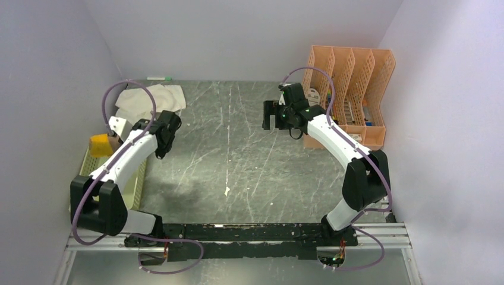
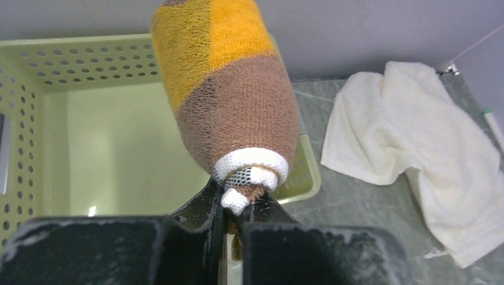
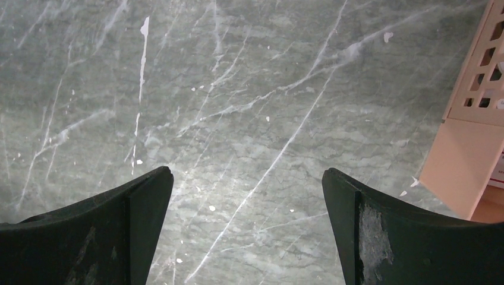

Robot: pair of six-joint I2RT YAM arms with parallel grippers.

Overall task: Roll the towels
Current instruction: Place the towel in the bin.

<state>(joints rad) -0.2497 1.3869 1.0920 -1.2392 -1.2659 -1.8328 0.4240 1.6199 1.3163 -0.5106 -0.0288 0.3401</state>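
Above the basket [image 2: 89, 62], the left gripper [image 2: 241, 208] clamps the rolled brown towel [image 2: 238, 113] by one end, its long axis pointing straight away; the right gripper [image 3: 246, 190] gapes empty.

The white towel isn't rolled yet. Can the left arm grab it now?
Probably not yet: the left fingers are shut on the rolled brown towel above the basket. The white towel lies close by, uncovered.

Right gripper [image 3: 246, 173]: 2 black fingers [image 3: 142, 231] spread wide, grey white-veined table [image 3: 238, 89] showing between them. Peach slotted organiser [image 3: 475, 142] stands on the table; the scuffed finger lies just left of it, apart.
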